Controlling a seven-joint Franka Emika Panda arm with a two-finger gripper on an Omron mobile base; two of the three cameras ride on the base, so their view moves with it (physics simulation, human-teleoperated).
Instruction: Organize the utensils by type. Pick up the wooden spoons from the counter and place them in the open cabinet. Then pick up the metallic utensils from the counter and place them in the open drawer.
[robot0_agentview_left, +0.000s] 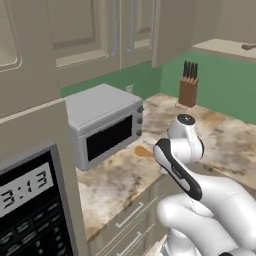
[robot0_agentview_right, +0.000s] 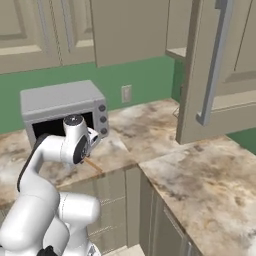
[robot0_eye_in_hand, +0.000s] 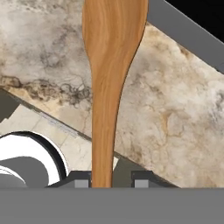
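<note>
My gripper (robot0_eye_in_hand: 109, 181) is shut on the slim handle of a wooden spoon (robot0_eye_in_hand: 109, 65), whose oval bowl points away from the hand. The spoon hangs over the marbled counter (robot0_eye_in_hand: 175, 113) near its front edge, in front of the toaster oven. Its orange-brown bowl (robot0_agentview_left: 143, 151) pokes out to the left of the wrist, and its handle (robot0_agentview_right: 93, 164) slants down below the hand. The open cabinet has its door (robot0_agentview_right: 215, 75) swung out at the right, and its beige shelf (robot0_agentview_left: 220, 47) carries a small brown thing (robot0_agentview_left: 248, 47). The metallic utensils and the drawer are out of view.
A grey toaster oven (robot0_agentview_left: 105, 125) stands on the counter just behind the hand. A knife block (robot0_agentview_left: 188, 86) sits in the far corner against the green wall. A black microwave panel (robot0_agentview_left: 30, 205) is close at the left. Beige drawer fronts (robot0_agentview_left: 131, 216) line the counter's underside.
</note>
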